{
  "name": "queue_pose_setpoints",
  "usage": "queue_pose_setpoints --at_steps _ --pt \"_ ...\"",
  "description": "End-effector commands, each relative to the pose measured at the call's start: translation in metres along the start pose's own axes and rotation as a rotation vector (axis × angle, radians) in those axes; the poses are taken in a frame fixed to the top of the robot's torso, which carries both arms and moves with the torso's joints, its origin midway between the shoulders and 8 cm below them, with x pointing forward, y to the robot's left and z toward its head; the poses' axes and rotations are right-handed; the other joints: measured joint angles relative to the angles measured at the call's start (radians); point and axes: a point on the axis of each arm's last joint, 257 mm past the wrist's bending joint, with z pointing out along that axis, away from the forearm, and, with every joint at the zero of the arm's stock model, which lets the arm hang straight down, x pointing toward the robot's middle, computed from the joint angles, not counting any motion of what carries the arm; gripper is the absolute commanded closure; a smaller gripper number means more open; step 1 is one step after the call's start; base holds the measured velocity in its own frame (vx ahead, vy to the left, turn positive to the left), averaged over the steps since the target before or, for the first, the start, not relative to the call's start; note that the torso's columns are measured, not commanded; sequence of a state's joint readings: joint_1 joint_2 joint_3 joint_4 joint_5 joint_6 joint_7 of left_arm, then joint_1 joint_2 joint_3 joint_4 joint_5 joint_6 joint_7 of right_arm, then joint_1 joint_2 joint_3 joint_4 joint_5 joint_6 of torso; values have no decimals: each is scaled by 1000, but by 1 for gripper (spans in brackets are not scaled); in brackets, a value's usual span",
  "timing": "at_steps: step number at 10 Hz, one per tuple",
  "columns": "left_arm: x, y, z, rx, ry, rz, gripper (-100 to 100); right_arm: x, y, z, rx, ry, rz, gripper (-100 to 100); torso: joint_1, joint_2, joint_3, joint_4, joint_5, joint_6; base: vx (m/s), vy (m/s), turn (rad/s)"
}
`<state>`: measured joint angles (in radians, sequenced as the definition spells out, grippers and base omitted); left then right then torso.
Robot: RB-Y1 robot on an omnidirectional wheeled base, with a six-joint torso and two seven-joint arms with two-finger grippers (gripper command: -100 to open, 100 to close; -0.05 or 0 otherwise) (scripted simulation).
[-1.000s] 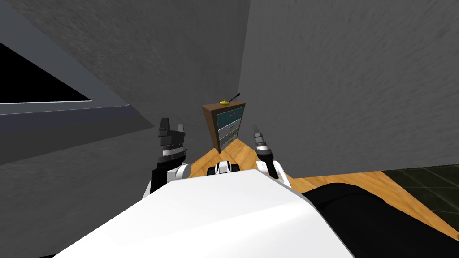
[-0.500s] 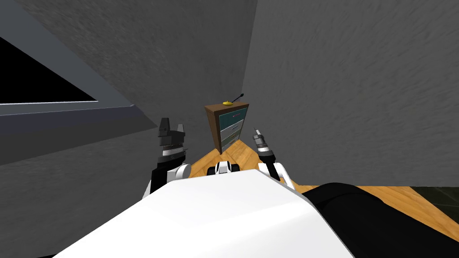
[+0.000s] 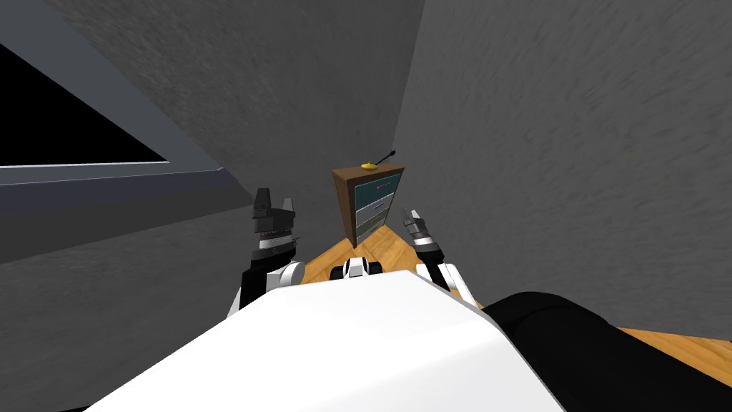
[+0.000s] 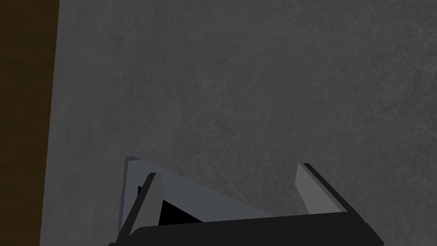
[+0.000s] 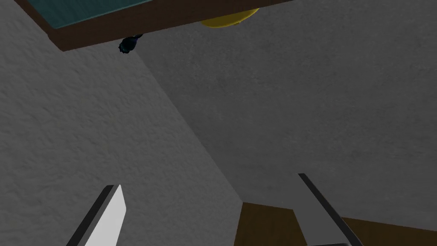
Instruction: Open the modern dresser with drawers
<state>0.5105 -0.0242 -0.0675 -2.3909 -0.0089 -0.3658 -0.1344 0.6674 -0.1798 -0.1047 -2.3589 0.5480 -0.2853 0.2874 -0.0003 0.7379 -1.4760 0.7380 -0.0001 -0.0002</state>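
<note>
Right hand [image 3: 407,214] has tipped leftward since a second ago; fingers apart, empty. Left hand [image 3: 274,202] raised, fingers apart, empty. Base has turned, so the dresser [image 3: 372,204] reads further right in head view. It stands ahead in the wall corner, well apart from both hands, drawers apparently shut, yellow object [image 3: 369,165] on top.

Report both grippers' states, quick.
Left gripper: open, holding nothing.
Right gripper: open, holding nothing.
</note>
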Motion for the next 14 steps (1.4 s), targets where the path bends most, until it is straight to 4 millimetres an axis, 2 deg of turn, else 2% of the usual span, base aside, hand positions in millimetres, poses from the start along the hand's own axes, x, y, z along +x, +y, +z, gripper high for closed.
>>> queue_pose_setpoints --at_steps 1,4,5,7,14 --pt "0 0 0 0 0 0 0 4 -10 -8 30 40 -136 -100 0 0 0 0 0 0 69 14 126" --pt "0 0 0 0 0 0 0 10 -18 -14 47 80 -262 -100 0 0 0 0 0 0 69 4 111" --pt "0 0 0 0 0 0 0 11 -26 -21 68 105 -331 -100 0 0 0 0 0 0 77 4 154" --pt "0 0 0 0 0 0 0 13 -26 -21 64 115 -369 -100 0 1 0 0 0 0 44 2 31" --pt "0 0 0 0 0 0 0 22 -62 -50 126 254 -729 -100 0 1 0 0 0 0 61 -9 142"
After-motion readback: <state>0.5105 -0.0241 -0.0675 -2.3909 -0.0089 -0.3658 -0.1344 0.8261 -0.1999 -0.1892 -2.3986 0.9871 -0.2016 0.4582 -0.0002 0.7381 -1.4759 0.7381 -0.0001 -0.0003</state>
